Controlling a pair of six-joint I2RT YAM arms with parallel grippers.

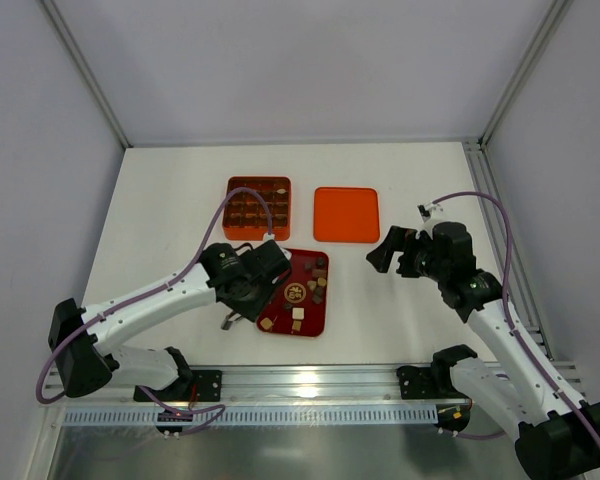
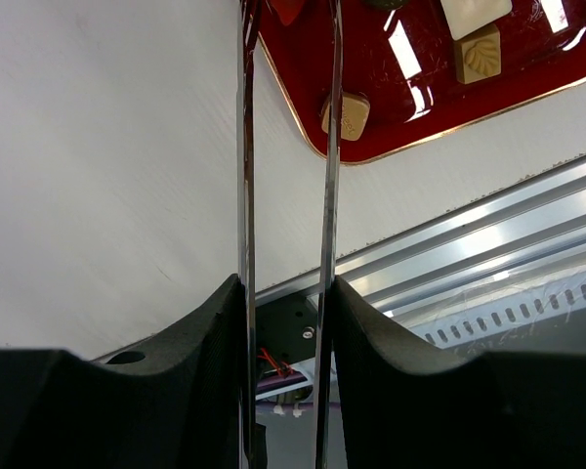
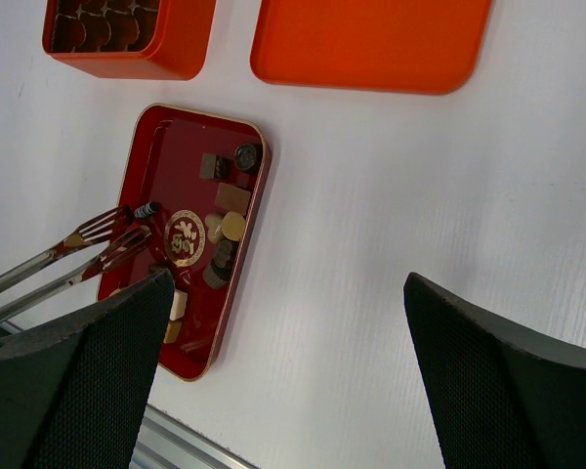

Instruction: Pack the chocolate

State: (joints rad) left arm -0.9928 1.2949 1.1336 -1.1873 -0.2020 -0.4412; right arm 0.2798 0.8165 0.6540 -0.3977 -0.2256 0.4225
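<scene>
My left gripper point(image 2: 285, 293) is shut on a pair of metal tongs point(image 2: 246, 176), whose blades reach over the near corner of the dark red tray point(image 2: 391, 88). Chocolate lies loose in that tray: a tan square point(image 2: 346, 115), a shell-stamped piece point(image 2: 478, 55), and several brown and cream pieces point(image 3: 232, 199). In the right wrist view the forked tongs point(image 3: 68, 252) end at a small dark piece point(image 3: 145, 209); whether they clasp it does not show. My right gripper point(image 3: 288, 281) hangs open over bare table to the right of the tray point(image 1: 280, 320).
The orange box point(image 1: 258, 207) with a grid of cells stands behind the tray, its flat orange lid point(image 1: 345, 214) beside it on the right. An aluminium rail point(image 1: 310, 385) runs along the table's near edge. White walls enclose the table.
</scene>
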